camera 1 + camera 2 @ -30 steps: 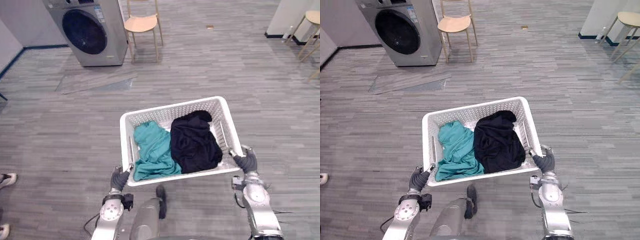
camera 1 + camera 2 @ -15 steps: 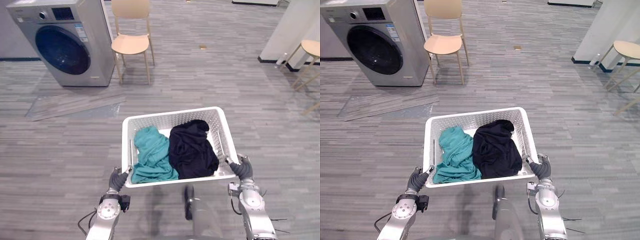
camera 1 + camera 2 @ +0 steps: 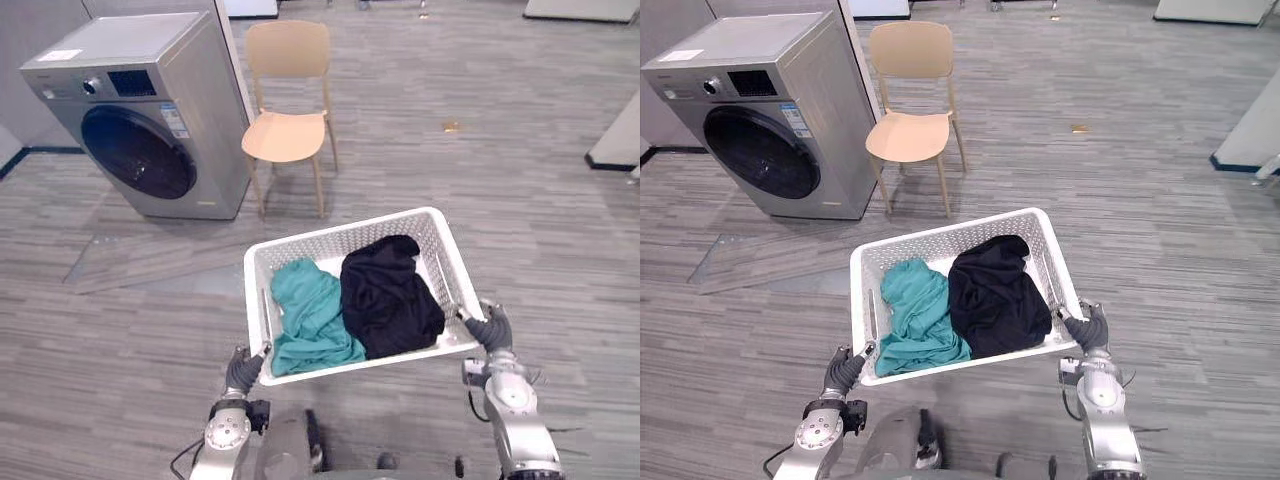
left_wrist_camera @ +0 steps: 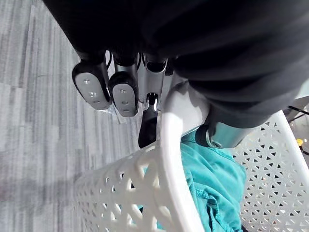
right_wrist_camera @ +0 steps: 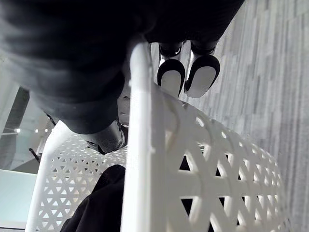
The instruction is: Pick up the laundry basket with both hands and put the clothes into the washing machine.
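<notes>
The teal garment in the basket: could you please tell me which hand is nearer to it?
Left. The left hand grips the basket rim beside the teal garment; the right hand grips the opposite rim, beyond the black garment.

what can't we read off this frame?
Drum of the washing machine: eye views, its shut dark door hides the inside.
Bottom of the basket: eye views, teal cloth and black cloth cover most of it.
A small tan thing on the floor: eye views, too small to identify.

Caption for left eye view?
Left hand and right hand hold white lattice basket of teal and black clothes; grey washing machine ahead.
</notes>
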Controlling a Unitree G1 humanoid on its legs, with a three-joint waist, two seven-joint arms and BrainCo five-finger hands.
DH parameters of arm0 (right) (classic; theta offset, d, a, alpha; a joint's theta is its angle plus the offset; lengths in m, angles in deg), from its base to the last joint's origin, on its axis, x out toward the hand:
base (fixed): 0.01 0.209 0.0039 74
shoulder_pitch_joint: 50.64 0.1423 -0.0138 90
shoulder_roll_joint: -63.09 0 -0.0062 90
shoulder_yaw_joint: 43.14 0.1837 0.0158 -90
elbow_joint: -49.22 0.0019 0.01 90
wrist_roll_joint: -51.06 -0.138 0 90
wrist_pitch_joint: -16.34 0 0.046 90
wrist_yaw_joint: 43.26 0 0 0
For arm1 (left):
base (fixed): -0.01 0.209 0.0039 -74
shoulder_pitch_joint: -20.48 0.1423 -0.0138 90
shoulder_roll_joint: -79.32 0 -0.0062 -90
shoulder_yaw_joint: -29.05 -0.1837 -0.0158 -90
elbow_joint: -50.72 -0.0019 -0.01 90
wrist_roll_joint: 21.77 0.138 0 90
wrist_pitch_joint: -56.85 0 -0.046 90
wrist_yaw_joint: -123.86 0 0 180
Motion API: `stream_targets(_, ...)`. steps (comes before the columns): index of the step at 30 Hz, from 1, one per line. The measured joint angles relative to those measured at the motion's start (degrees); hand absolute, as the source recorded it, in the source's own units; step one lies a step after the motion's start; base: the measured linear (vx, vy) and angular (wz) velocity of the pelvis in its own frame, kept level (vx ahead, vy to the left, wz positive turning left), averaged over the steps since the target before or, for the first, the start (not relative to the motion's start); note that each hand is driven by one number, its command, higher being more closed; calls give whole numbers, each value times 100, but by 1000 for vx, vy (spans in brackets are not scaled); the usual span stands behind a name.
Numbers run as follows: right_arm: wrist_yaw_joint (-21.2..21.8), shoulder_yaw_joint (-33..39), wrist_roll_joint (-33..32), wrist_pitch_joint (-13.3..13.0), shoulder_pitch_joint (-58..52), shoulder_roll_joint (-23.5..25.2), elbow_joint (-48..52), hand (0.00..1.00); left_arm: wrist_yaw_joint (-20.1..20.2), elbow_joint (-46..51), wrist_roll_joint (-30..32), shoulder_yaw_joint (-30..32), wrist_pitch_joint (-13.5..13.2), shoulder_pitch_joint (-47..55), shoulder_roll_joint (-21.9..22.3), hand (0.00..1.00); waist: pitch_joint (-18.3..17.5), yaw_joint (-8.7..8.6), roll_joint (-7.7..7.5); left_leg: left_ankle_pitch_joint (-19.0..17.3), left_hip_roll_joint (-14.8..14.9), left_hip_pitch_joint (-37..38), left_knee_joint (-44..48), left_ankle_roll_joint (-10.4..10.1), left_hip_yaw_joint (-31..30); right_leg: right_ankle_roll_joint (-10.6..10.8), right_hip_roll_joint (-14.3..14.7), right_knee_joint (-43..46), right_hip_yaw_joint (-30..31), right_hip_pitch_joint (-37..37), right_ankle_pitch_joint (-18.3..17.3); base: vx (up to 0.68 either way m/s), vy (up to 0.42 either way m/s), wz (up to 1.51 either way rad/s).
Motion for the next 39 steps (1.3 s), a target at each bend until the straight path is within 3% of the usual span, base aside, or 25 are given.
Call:
stream_targets(1,4,5,1,-4,-6,98,-113,100,18,-3,3,-11,30,52,-47,100,30,70,-77,-178,27,-177,802,-22,108,88,-46,889,104,-203,25,875,362,-5)
stream_targets(2,10,9,5,-30,-86,124,-159,100,20,-45,9,-53,42,103,-67,100,2,99,-79,-390,-45,154,369,-291,8,581,-135,2124,187,-605,64,786,351,-17)
stream_targets(3,28,-3,13,-41,-98,146,-199,100,20,-43,11,-55,43,156,-143,100,4,80,-91,-1190,-198,618,62,-167,-111,994,-217,3563,330,-1200,325,470,217,8)
stream_targets(4,16,12,21,-43,-95,362,-260,100,20,-59,10,-46,71,112,-337,100,36,-17,-348,-1367,-495,883,-25,-259,-167,956,-368,4978,522,-1822,412,616,196,38)
stream_targets(5,13,5,56,-36,-153,474,-344,100,20,-68,12,-37,130,111,-438,100,40,-138,-471,-1487,-702,1358,-241,-168,-183,646,-465,5982,531,-2394,257,662,108,51)
stream_targets(6,14,2,96,-28,-198,469,-410,100,20,-75,26,-50,184,112,-427,100,65,-159,-405,-1531,-751,1805,-464,-93,-209,317,-435,6136,384,-2682,87,686,88,40)
stream_targets(8,14,2,109,-27,-343,499,-238,100,18,-55,45,-67,197,112,-448,100,71,-282,-151,-1550,-738,2730,-1087,-62,-539,-274,-121,5474,-136,-3448,-296,790,90,46)
stream_targets(10,12,8,109,-32,-465,468,91,100,19,-19,42,-104,155,100,-450,100,20,-467,-42,-1547,-661,3208,-1470,-152,-798,-304,153,3680,-371,-3852,-237,812,28,80)
stream_targets(11,8,15,107,-36,-524,445,240,100,18,-11,40,-125,103,97,-458,100,12,-550,-62,-1569,-667,3453,-1648,-319,-924,-202,298,2475,-354,-3899,101,769,-24,87)
stream_targets(12,6,19,112,-37,-578,409,350,100,19,-15,42,-149,73,97,-456,100,-26,-548,-151,-1675,-724,3800,-1796,-529,-1046,-212,417,1202,-205,-3924,878,805,-74,62)
stream_targets(13,5,21,114,-36,-597,381,348,100,18,-42,42,-178,74,97,-452,100,-32,-553,-167,-1751,-717,3966,-1794,-655,-1162,-289,469,991,-144,-3909,1428,833,-110,59)
stream_targets(14,-2,54,117,-17,-628,250,256,100,18,-256,47,-250,88,30,-318,100,-110,-551,106,-1824,-493,4221,-1660,-768,-1421,-610,649,1268,-126,-3806,1905,825,-102,38)
stream_targets(15,-1,83,120,57,-576,209,259,100,14,-266,78,-229,92,12,-182,100,-171,-530,227,-1667,-294,4134,-1354,-976,-1528,-727,705,1514,-233,-3788,1624,807,-102,46)
stream_targets(17,-2,147,114,91,-682,198,383,100,19,-286,126,-226,93,-59,-112,100,-163,-534,223,-876,-284,3766,-235,-1125,-1589,-790,573,2072,-466,-3642,1112,821,-124,48)
stream_targets(18,-1,156,113,97,-880,170,622,100,22,-274,126,-201,92,-1,1,100,-157,-547,223,299,-206,3383,819,-1177,-1506,-833,518,2008,-588,-3163,839,849,-122,58)
stream_targets(19,-9,153,103,93,-1058,188,792,100,27,-219,124,-179,53,100,45,100,-126,-487,230,549,144,2904,2116,-1262,-1387,-799,565,1615,-655,-2499,635,687,-74,55)
stream_targets(22,-70,170,43,87,-957,305,859,100,29,-101,121,-168,-7,100,-21,100,-89,-352,304,-265,893,1679,3848,-981,-949,-781,769,842,-701,-1464,503,560,-25,9)
stream_targets(24,-105,177,-5,58,-905,330,867,100,50,-53,103,-166,-47,99,-55,100,-61,-229,227,-757,911,1059,3421,-948,-830,-774,636,435,-662,-1042,500,534,84,-9)
stream_targets(26,-113,218,-17,57,-830,334,816,100,138,-51,92,-166,-47,98,-80,100,21,-116,92,-972,559,548,1604,-1034,-984,-403,257,274,-547,-698,272,480,215,-10)
stream_targets(28,-110,257,-32,51,-802,225,633,100,142,-57,98,-213,-42,100,-10,100,-17,-95,192,-505,253,659,-637,-1405,-1664,-15,86,292,-432,-576,11,411,322,-21)
stream_targets(30,-115,262,-37,77,-638,362,205,100,120,-173,116,-177,5,8,-181,100,10,-128,-78,-306,-81,843,-669,-1199,-1489,102,-240,275,-109,-441,-122,402,313,-22)
stream_targets(34,-77,266,-20,95,-652,385,169,100,128,-173,129,-238,30,21,-248,100,8,-135,-129,-1081,-146,717,170,-649,-1055,179,-507,842,418,-725,-10,361,298,-49)
stream_targets(36,-5,276,27,93,-517,400,-53,100,134,-176,131,-249,29,4,-335,100,18,-153,-184,-1190,-175,1137,-91,-508,-615,598,-741,2467,594,-1623,229,274,250,-91)
stream_targets(37,4,264,43,92,-475,408,-134,100,134,-184,133,-269,29,2,-407,100,20,-163,-201,-1211,-209,1297,-221,-466,-563,614,-801,2895,565,-1869,206,263,179,-80)
stream_targets(39,3,145,110,87,-432,421,-446,100,130,-295,139,-286,28,-6,-563,100,42,-273,-217,-1219,-273,1969,-775,-449,-315,299,-777,3789,175,-2428,-182,246,102,-56)
